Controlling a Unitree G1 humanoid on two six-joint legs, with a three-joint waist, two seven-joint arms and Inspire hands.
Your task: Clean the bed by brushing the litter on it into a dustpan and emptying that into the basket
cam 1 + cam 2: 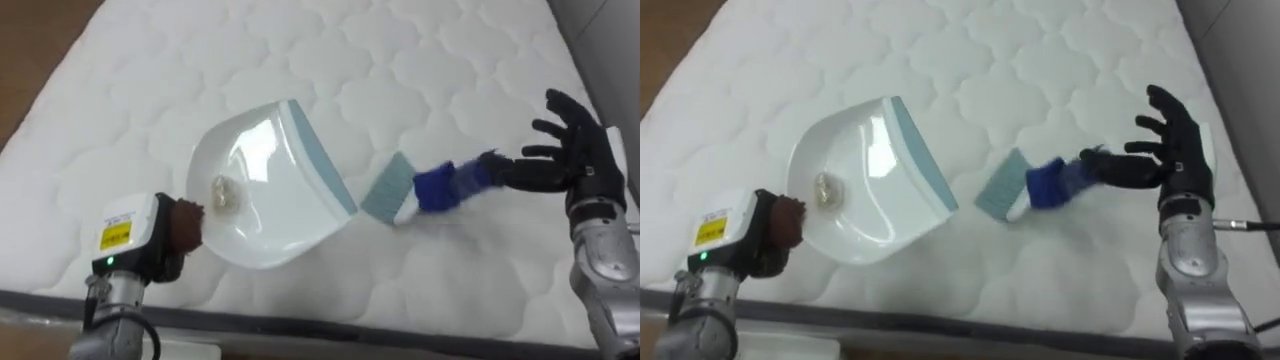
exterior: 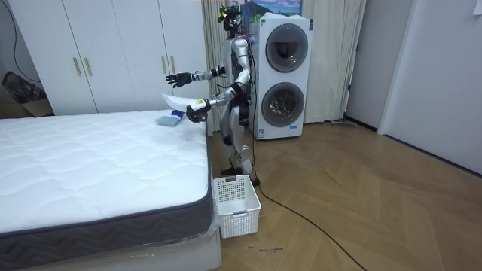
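Note:
A white dustpan with a grey-blue lip lies tilted over the white quilted mattress, a small crumpled scrap inside it. My left hand is shut on its brown handle at the lower left. A hand brush with a blue handle and grey head lies just right of the pan's lip, blurred. My right hand hovers at the handle's end with its fingers spread open, not closed on the brush. In the room view I stand at the bed's far end, right hand raised.
The mattress edge runs along the bottom of the eye views, and brown floor shows at the upper left. In the room view a white basket stands on the floor by the bed's corner, with stacked washing machines behind me.

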